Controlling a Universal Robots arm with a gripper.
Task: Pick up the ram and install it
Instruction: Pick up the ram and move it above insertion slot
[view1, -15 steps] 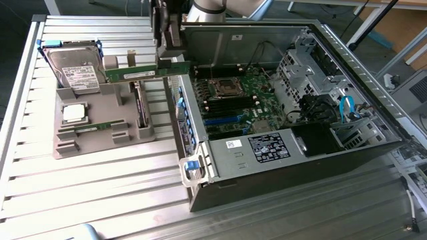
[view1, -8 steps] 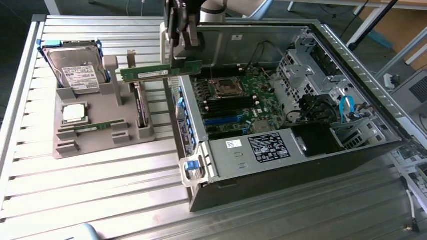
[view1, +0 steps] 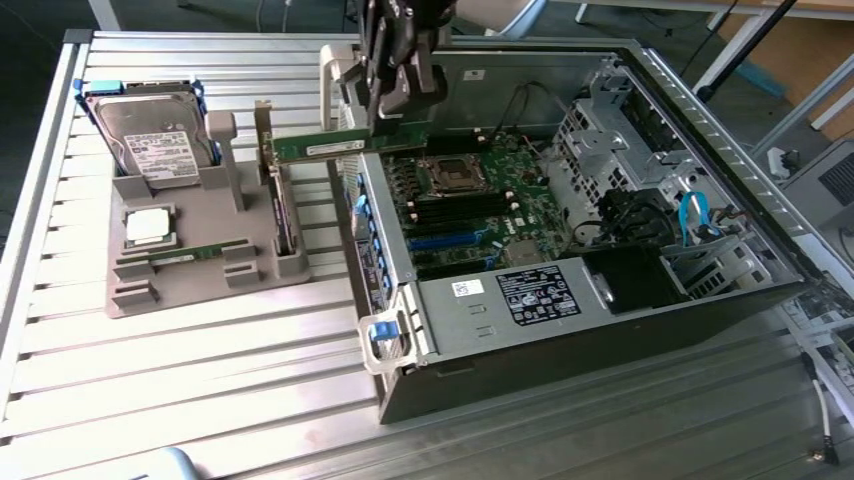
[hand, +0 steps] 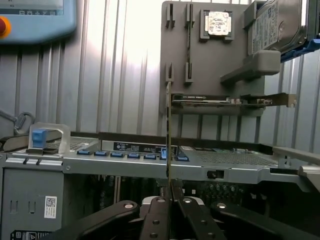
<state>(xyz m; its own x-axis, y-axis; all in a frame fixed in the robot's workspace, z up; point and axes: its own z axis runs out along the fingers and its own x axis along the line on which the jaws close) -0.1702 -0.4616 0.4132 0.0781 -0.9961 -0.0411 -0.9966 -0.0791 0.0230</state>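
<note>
- Gripper (view1: 398, 120) is closed on the thin green circuit-board ram stick (view1: 314, 146), apparently nearer its middle than an end; the longer part juts out toward the exterior view's left, long edge roughly level
- The ram hangs in the air above the side wall of the open dark tower computer case (view1: 574, 345), not yet over the black memory slots (view1: 461, 210) on the green motherboard (view1: 514, 190); nothing is seated
- In the wrist view I read the stick (hand: 168, 130) edge-on, a thin line running out from between the shut fingers (hand: 159, 215); no lean I can make out
- Grey moulded holder tray (view1: 200, 290) on the ribbed metal bench (view1: 200, 380) carries the second green stick (view1: 194, 252), the square silver processor chip (view1: 147, 225), a silver-topped hard drive (view1: 147, 140) and the dark expansion card (view1: 280, 215)
- Risk: with so much overhang, a brush of a free end on the case wall could pivot the stick in the grip, and it would meet the slot skewed
- Risk: pressing off-centre may seat the nearer end alone and leave the far end proud
- Risk: I cannot tell which way the notch faces, nor whether the slot latches stand open; forcing it against either could damage board or slot
- Risk: the slots sit just beside the square processor socket (view1: 447, 175), so a sideways miss lands there
</note>
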